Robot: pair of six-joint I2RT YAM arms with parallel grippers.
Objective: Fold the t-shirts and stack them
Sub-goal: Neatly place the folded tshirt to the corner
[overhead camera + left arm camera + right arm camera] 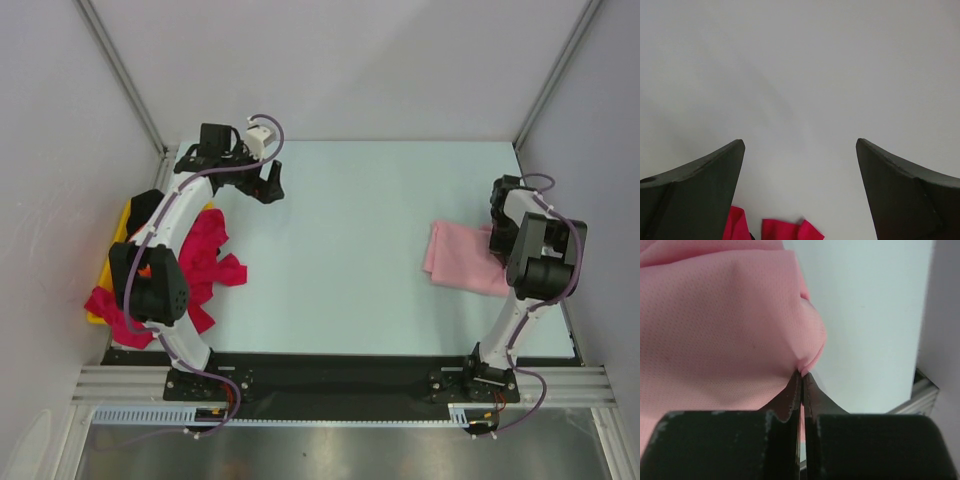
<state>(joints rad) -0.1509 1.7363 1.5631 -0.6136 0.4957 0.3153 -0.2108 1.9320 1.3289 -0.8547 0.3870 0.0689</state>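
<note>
A: The pink shirt [460, 258] lies folded on the right side of the desk [340, 210]. The right jaws are shut on its edge, and it's only a thin pinch at the very tips.

B: That's my worry. With so little cloth in there, a sharp pull could slip it free or drag the fold open.

A: It's also close to the desk's right edge. Drag it that way and it may slide off.

B: And the left jaws?

A: Spread wide, holding nothing, over bare desk at the far left.

B: The red shirt [205, 258] is bunched at the left edge, spilling over the tray [108, 262], with a black shirt [146, 201] beside it.

A: A wide grab into that heap could easily snag two shirts at once.
</note>
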